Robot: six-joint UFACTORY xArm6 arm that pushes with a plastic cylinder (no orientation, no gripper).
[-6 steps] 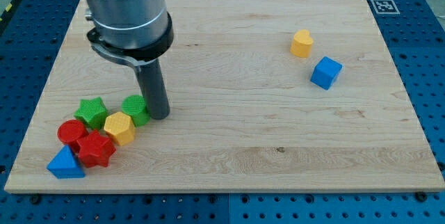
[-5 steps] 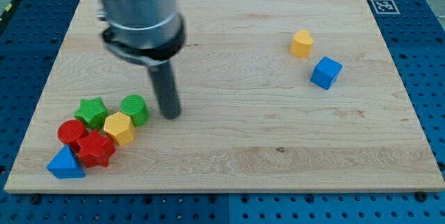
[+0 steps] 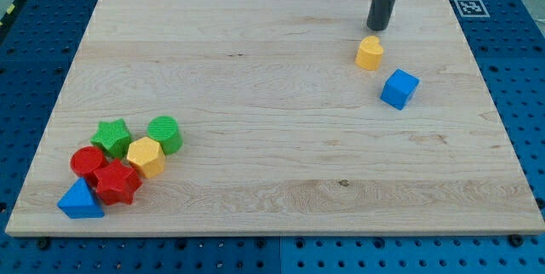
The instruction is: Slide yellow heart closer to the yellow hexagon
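One yellow heart block (image 3: 369, 54) sits just below my tip (image 3: 377, 28), apart; one yellow hexagon block (image 3: 146, 156) lies far lower-left. I have no jaws.

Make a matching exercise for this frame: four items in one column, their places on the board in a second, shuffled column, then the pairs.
Items
1. yellow heart
2. yellow hexagon
3. blue cube
4. my tip

Places
A. in the cluster at the view's lower left
B. just above the yellow heart, a small gap between
C. directly below my tip, upper right
D. lower right of the yellow heart, apart from it

Pairs: 1-C, 2-A, 3-D, 4-B
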